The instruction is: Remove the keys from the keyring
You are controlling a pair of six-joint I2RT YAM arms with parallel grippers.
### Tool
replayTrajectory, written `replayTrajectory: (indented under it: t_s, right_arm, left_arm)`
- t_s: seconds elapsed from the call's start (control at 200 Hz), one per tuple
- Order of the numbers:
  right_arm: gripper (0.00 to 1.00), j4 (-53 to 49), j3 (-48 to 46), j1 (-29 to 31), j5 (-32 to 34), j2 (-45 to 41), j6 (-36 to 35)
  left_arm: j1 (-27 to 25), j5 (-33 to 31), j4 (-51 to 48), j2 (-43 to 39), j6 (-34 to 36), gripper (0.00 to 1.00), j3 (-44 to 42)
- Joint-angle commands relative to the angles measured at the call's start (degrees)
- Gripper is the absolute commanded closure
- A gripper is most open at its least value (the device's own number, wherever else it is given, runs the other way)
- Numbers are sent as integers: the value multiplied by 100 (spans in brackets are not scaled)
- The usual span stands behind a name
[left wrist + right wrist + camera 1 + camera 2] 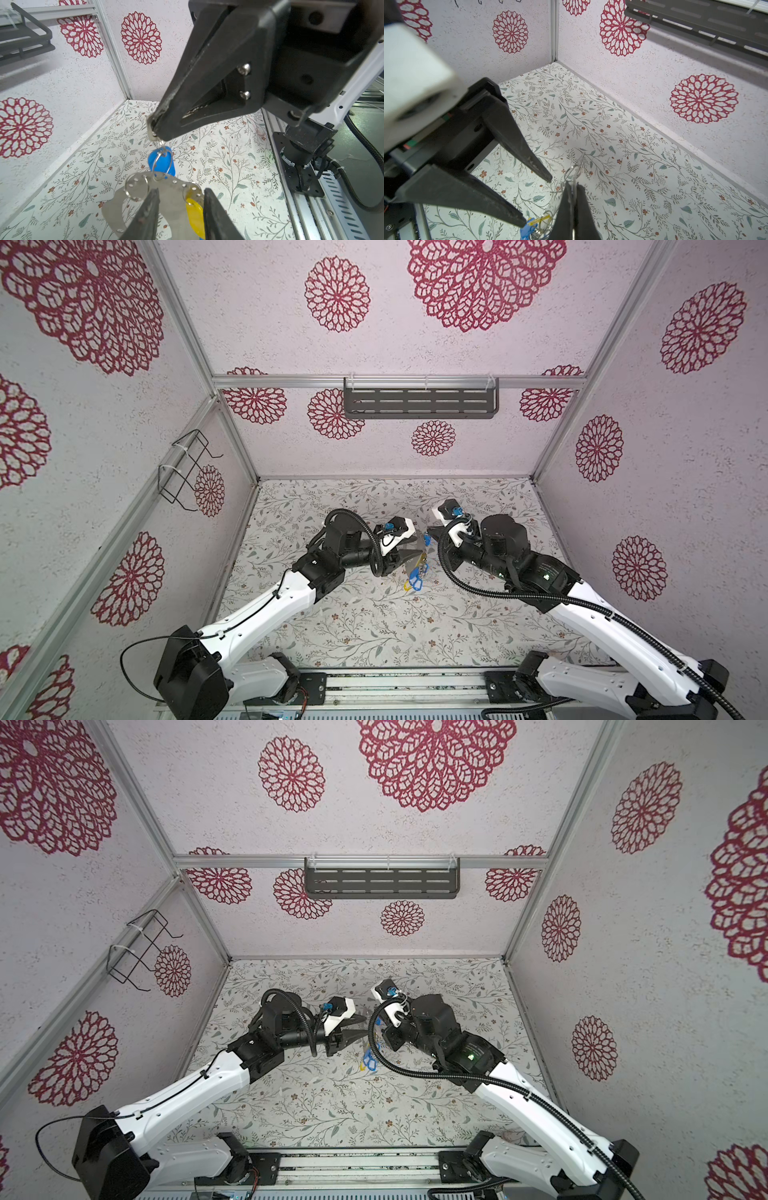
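nearest you, the floral tabletop spreads leaf-printed under both arms. over its middle the left gripper has its fingers partly apart astride the keyring; you can't tell if they press it. the right gripper is pinched tight on a silver loop linked to the blue key. a yellow key is half hidden by a finger. behind, the medallion walls carry a slotted shelf.

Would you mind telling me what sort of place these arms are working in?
Most likely a purpose-built robot test booth: aluminium framing holds walls papered with red medallions, a slotted shelf hangs on the back wall, and the floor is a floral-print tabletop.
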Motion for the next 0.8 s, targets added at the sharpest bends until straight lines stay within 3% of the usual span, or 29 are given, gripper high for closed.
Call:
replayTrajectory:
  t_s: [0.0, 0.56, 0.796]
  right_arm:
    - [100, 270, 295, -22, -121, -161, 36]
    - [100, 275, 310, -25, -325, -208, 28]
    - [100, 270, 343, -21, -273, -161, 14]
  left_arm:
    - [126, 281, 39, 114, 124, 63, 207]
    - [277, 717, 29, 492, -47, 68, 568]
    - [277, 868, 88, 551, -153, 79, 669]
